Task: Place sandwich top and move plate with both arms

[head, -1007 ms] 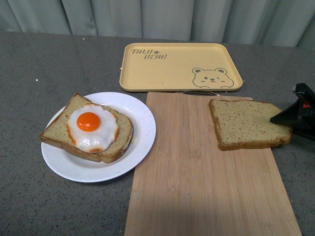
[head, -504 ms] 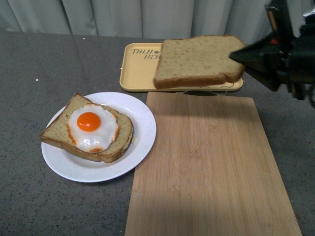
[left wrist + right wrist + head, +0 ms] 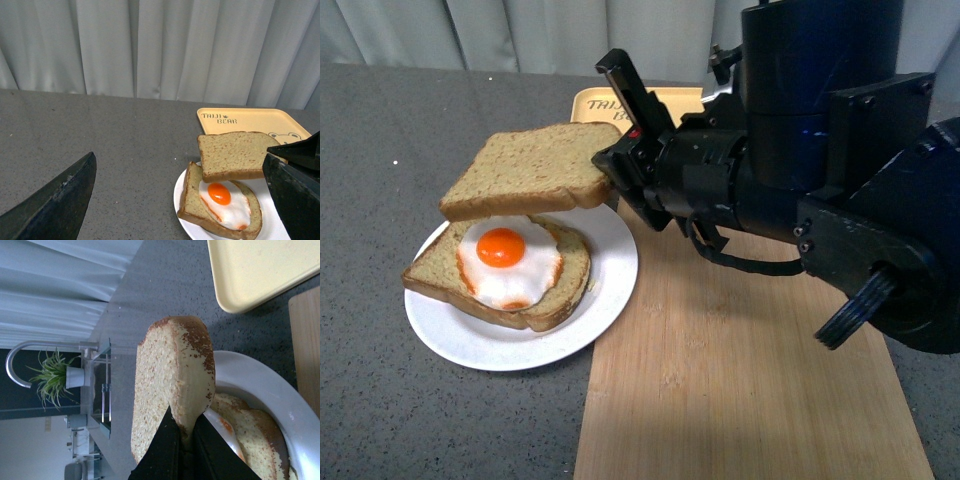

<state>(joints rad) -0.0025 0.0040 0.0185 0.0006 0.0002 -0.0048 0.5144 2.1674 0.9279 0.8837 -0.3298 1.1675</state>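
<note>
My right gripper (image 3: 615, 165) is shut on the sandwich top (image 3: 530, 168), a plain brown bread slice, and holds it level in the air just above the egg. Below it, a slice bearing a fried egg (image 3: 503, 260) lies on the round white plate (image 3: 610, 280). In the right wrist view the sandwich top (image 3: 170, 380) is pinched between my black fingers (image 3: 162, 450), with the plate (image 3: 260, 390) beside it. The left wrist view shows the sandwich top (image 3: 235, 155) over the egg slice (image 3: 220, 202). My left gripper (image 3: 185, 200) is open and empty, short of the plate.
A bamboo cutting board (image 3: 740, 370) lies right of the plate, touching its rim. A yellow bear-print tray (image 3: 595, 105) stands behind, mostly hidden by my right arm (image 3: 820, 180). Grey tabletop (image 3: 400, 130) and curtains lie beyond.
My right arm lifted the sandwich top off the cutting board and carried it left, from over the tray to just above the egg slice on the plate.
</note>
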